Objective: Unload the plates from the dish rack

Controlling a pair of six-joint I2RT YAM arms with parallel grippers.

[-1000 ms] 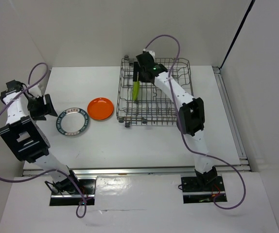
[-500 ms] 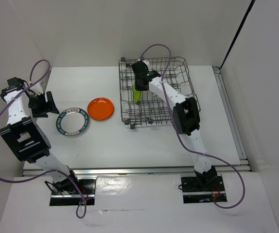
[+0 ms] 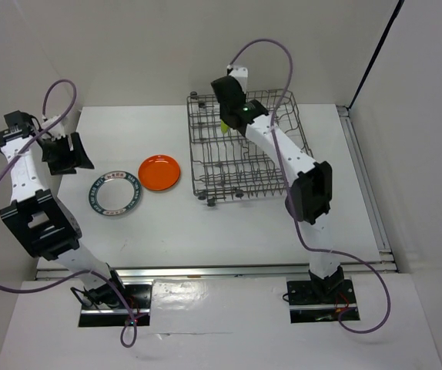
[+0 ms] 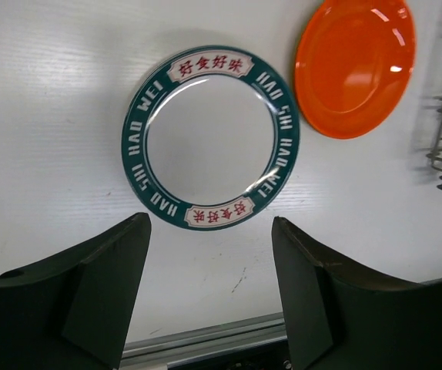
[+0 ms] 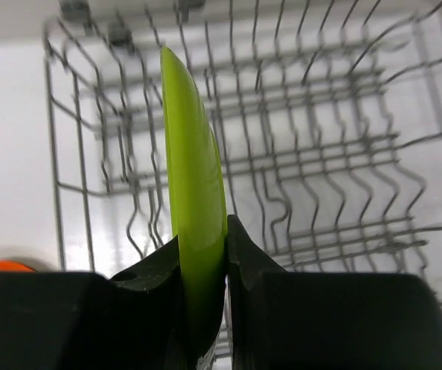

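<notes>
Right gripper pinches the lime green plate upright over the dish rack; left gripper gapes empty above the "HAO WEI" plate.

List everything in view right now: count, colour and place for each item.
dish rack: one, grey wire, far right-centre of the table
lime green plate: one, lime green, on edge in the right tool, over the rack
orange plate: one, orange, flat on the table left of the rack
lettered plate: one, white with dark green lettered ring, flat, left of the orange plate
table: one, white, under everything
cables: two, purple, one on each side
left tool: one, black, open, over the table's left side
right tool: one, black, shut on the lime green plate
</notes>
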